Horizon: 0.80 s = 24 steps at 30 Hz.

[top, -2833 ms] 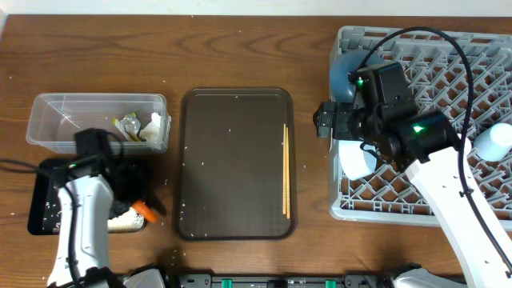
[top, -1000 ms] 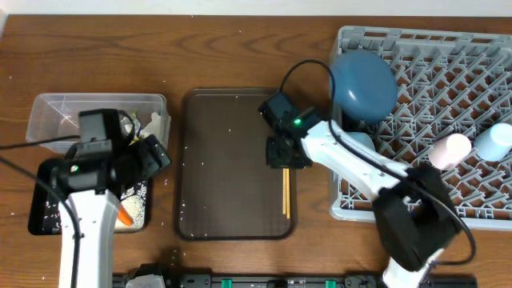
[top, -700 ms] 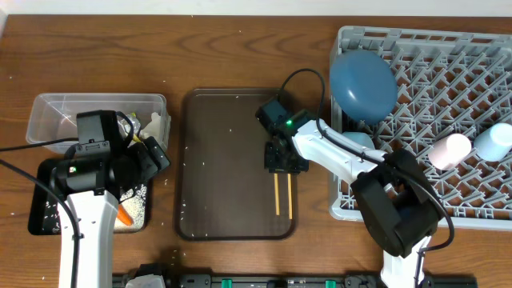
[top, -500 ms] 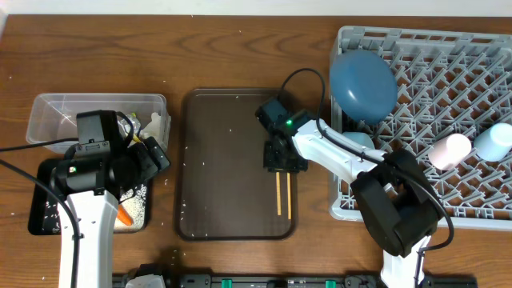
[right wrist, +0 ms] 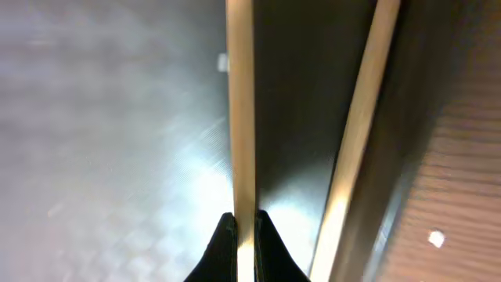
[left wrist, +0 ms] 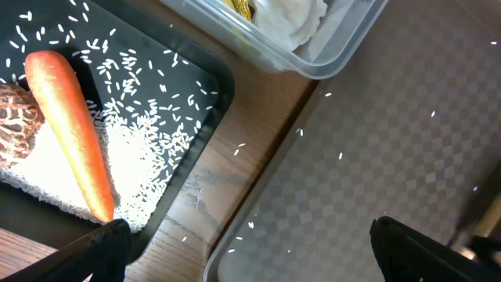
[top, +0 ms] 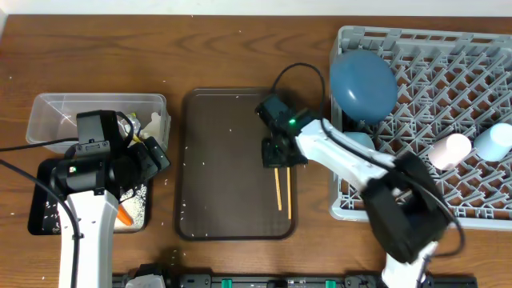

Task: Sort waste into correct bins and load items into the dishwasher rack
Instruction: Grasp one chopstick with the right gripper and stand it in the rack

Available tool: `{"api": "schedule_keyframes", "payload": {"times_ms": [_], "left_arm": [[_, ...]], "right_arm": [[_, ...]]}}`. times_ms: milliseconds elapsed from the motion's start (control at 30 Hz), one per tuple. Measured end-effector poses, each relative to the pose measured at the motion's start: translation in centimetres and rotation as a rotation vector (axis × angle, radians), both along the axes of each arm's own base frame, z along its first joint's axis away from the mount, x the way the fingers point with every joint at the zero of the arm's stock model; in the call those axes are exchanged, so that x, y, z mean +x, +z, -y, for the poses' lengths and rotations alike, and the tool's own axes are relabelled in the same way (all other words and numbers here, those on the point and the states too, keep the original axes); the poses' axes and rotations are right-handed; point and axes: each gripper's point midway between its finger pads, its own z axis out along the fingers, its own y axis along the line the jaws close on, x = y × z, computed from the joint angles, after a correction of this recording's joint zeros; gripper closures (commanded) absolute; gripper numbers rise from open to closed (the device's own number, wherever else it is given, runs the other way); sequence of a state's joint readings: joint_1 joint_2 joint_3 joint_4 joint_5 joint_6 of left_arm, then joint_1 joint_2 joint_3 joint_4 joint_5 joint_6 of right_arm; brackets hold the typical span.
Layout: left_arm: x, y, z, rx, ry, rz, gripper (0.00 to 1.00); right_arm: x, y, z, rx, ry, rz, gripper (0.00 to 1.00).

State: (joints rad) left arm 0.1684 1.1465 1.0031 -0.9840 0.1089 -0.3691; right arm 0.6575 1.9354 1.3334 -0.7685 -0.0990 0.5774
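One chopstick point(right wrist: 240, 117) sits pinched in the closed right tool point(right wrist: 240, 229); the left tool point(left wrist: 246, 239) seemingly gapes wide.

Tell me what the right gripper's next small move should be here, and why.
Probably a short, straight lift. The right gripper is shut on one chopstick at the right side of the brown tray. The second chopstick lies beside it, outside the jaws. Raising the held one clear first should avoid dragging its neighbour on the way to the dishwasher rack.
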Motion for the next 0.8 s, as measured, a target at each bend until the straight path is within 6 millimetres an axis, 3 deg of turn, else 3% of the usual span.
{"api": "schedule_keyframes", "payload": {"times_ms": [33,167,267,367,500,633,733,800], "left_arm": [[0.0,0.0,0.0,0.000,0.000,0.000,0.02],[0.0,0.0,0.0,0.000,0.000,0.000,0.02],[0.0,0.0,0.0,0.000,0.000,0.000,0.02],[0.0,0.0,0.0,0.000,0.000,0.000,0.02],[0.0,0.0,0.0,0.000,0.000,0.000,0.02],[0.0,0.0,0.0,0.000,0.000,-0.001,0.02],[0.0,0.0,0.0,0.000,0.000,-0.001,0.02],[0.0,0.0,0.0,0.000,0.000,-0.001,0.02]], "right_arm": [[0.2,1.3,-0.1,0.018,0.016,0.028,0.99],[1.3,10.1,0.6,0.131,0.062,0.225,0.99],[2.2,15.6,4.1,0.155,0.025,0.349,0.99],[3.3,18.8,10.9,0.095,-0.084,0.437,0.99],[4.4,19.7,20.6,-0.041,-0.228,0.472,0.99],[4.9,18.9,28.2,-0.162,-0.295,0.460,0.99],[5.2,17.8,31.4,-0.207,-0.322,0.432,0.99],[5.6,16.6,32.4,-0.223,-0.325,0.404,0.99]]}}
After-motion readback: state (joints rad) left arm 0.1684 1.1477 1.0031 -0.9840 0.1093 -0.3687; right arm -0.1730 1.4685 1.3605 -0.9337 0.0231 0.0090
